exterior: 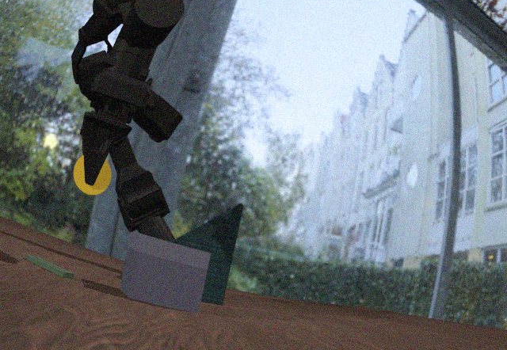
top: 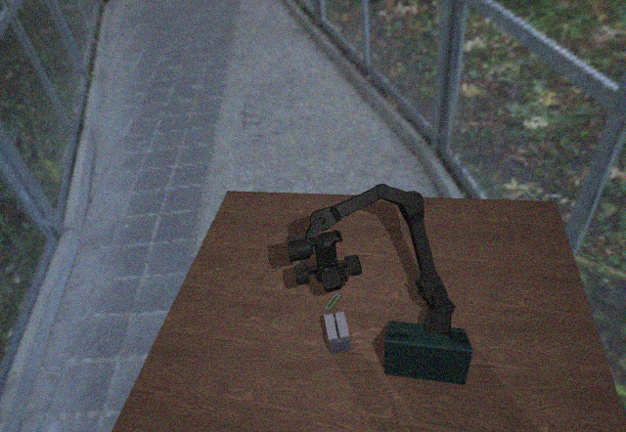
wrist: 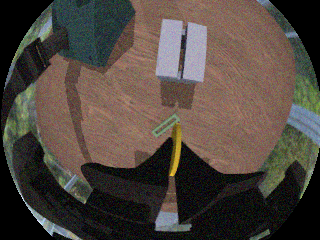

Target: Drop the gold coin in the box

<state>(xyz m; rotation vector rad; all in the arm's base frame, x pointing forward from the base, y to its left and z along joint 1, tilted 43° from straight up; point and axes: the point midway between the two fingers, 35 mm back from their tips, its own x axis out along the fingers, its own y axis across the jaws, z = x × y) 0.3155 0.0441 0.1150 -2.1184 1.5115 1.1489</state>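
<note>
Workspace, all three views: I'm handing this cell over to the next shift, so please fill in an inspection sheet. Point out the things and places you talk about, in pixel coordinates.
Surface: brown wood-grain table top (top: 243,367) (exterior: 102,321) (wrist: 240,100).
Coin: gold coin (exterior: 104,178) (wrist: 176,150), held above the table, outside the box.
Holder: green holder (top: 329,306) (exterior: 49,267) (wrist: 159,131), on the table, without the coin.
Box: grey box (top: 331,328) (exterior: 163,276) (wrist: 169,52), lid slot visible from top and wrist.
Clutter: nothing seen.
Gripper: jaws of the gripper (exterior: 90,182) (wrist: 172,142) shut on the coin.
Cables: nothing seen.
Surroundings: paved path (top: 166,114), metal railings (top: 450,64), pale buildings (exterior: 425,133).
</note>
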